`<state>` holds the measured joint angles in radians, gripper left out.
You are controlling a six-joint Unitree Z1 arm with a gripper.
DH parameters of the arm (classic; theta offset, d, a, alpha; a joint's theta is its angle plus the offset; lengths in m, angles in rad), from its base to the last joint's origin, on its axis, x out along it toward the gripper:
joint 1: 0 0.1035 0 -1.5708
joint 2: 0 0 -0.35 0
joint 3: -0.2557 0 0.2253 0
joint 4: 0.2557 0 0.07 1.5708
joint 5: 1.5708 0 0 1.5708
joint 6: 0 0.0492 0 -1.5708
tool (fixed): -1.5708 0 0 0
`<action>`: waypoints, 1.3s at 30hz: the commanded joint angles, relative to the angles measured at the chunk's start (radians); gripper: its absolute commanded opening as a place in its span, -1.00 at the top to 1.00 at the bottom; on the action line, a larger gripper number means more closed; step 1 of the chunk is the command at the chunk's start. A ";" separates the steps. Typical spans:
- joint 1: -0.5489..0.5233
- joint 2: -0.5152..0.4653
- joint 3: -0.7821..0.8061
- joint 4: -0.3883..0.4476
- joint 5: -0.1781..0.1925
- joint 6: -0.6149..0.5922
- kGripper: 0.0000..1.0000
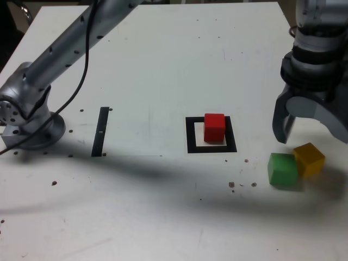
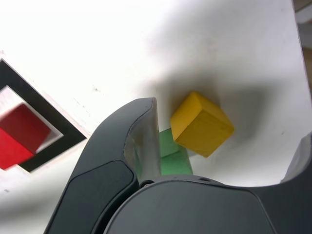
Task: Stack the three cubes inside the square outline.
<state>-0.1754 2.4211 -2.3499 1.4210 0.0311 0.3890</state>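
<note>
One wide-open, empty gripper; three cubes; one square outline.

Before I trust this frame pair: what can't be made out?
- Green cube: in the wrist view, partly hidden by the tool and the yellow cube.
- Red cube: cut off by the wrist view's edge.
- Square outline: wrist view crops it; in the exterior view the red cube covers part of its top side.
- Green-yellow contact: overlapping in both views, can't tell.
</note>
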 commanded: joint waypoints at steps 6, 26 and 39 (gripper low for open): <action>-0.003 0.007 -0.012 0.007 -0.018 0.224 -1.00; -0.002 0.082 -0.089 0.052 -0.025 0.341 -0.96; -0.003 0.153 -0.177 0.078 -0.017 0.325 -0.92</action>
<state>-0.1764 2.5667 -2.5191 1.4966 0.0150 0.7173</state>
